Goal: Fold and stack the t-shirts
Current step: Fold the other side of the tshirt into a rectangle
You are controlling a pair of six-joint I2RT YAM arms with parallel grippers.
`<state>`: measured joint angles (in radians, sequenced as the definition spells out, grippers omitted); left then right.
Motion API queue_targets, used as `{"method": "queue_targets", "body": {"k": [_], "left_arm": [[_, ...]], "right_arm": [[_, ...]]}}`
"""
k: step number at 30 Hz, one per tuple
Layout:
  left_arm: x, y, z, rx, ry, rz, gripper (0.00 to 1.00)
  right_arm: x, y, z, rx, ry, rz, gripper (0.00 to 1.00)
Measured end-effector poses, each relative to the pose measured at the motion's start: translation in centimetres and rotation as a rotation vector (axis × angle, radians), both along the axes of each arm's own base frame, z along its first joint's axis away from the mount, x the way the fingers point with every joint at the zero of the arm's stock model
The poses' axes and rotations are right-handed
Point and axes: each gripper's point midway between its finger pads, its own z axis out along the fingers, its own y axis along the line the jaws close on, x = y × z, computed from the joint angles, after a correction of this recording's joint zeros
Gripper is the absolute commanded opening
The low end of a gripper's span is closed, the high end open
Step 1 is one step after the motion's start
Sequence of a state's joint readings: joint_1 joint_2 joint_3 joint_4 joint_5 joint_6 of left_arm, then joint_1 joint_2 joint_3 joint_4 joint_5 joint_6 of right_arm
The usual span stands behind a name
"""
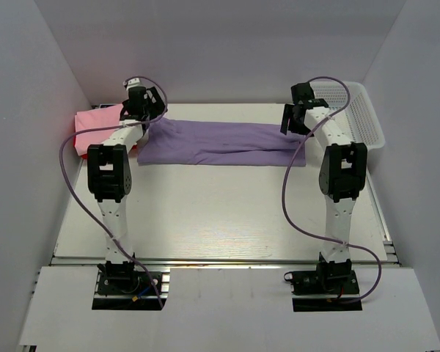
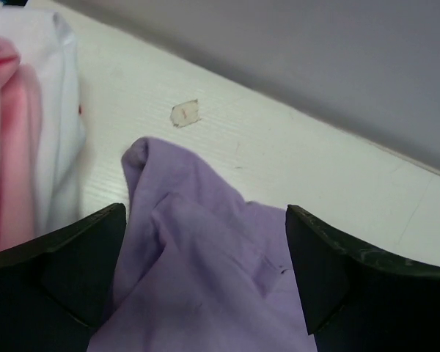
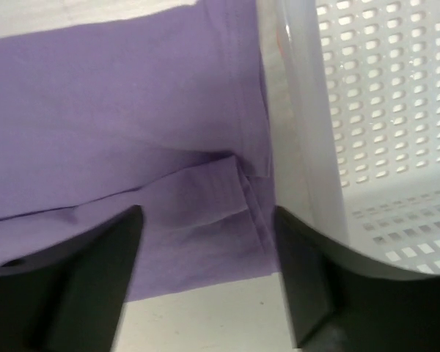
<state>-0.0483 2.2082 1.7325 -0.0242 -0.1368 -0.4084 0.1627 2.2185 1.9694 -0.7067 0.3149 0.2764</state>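
The lavender-purple t-shirt (image 1: pixel 220 143) lies folded into a long band across the far part of the table. My left gripper (image 1: pixel 148 111) is open over its left end (image 2: pixel 198 257), with the cloth between the spread fingers. My right gripper (image 1: pixel 293 121) is open over its right end (image 3: pixel 132 132), near the hem corner. The pink t-shirt (image 1: pixel 99 121) lies folded at the far left on the red one (image 1: pixel 81 147); pink also shows in the left wrist view (image 2: pixel 7 147).
A white mesh basket (image 1: pixel 356 110) stands at the far right, its wall (image 3: pixel 367 110) right beside my right finger. A small scrap of tape (image 2: pixel 185 112) lies on the table behind the shirt. Grey walls enclose the table on three sides.
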Motion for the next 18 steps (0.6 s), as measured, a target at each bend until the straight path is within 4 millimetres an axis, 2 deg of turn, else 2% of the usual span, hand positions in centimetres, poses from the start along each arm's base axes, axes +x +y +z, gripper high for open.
{"method": "queue_targets", "body": {"k": [3, 5, 8, 11, 15, 18], "left_arm": [[1.2, -0.5, 1.2, -0.009, -0.024, -0.025, 1.00], [1.4, -0.8, 2.0, -0.016, -0.041, -0.043, 1.00], [1.2, -1.4, 2.3, -0.025, -0.040, -0.078, 1.00], [0.3, -2.3, 1.5, -0.035, -0.011, -0.126, 1.00], [-1.0, -4.6, 0.1, -0.077, 0.031, -0.241, 1.00], [-2.5, -6.6, -1.7, -0.121, 0.078, -0.322, 1.00]], "right_arm": [[0.3, 0.6, 0.2, 0.016, -0.008, 0.039, 0.86], [0.2, 1.1, 0.2, 0.037, -0.001, 0.074, 0.88], [-0.2, 2.3, 0.4, 0.072, -0.004, 0.128, 0.90], [-1.5, 3.6, 0.9, 0.106, 0.003, 0.191, 0.90], [-3.7, 6.1, 1.6, 0.147, 0.002, 0.271, 0.90], [-5.5, 7.7, 0.7, 0.172, 0.019, 0.315, 0.90]]}}
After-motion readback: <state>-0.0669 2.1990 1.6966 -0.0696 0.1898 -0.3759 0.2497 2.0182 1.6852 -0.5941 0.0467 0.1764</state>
